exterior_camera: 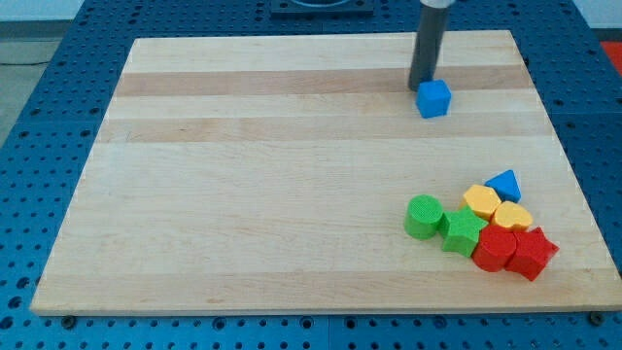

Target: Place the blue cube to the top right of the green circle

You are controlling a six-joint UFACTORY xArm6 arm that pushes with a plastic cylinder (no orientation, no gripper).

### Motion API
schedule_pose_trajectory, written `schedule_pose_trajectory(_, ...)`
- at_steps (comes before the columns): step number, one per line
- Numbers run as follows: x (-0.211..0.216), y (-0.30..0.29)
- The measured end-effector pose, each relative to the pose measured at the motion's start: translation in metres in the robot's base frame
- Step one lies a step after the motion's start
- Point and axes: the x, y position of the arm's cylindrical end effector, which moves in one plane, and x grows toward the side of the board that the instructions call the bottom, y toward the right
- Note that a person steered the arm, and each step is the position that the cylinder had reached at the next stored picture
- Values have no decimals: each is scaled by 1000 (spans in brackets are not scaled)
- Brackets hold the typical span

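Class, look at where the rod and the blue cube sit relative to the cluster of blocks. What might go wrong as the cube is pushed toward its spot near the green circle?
1. My tip sits at the blue cube's upper left corner, so an off-centre push may spin it or let it slip aside.
2. The spot up and right of the green circle is crowded: the yellow block and blue triangle could get knocked.
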Motion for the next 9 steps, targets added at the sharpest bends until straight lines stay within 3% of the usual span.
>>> schedule_pose_trajectory(6,72,69)
schedule_pose_trajectory(9,98,36)
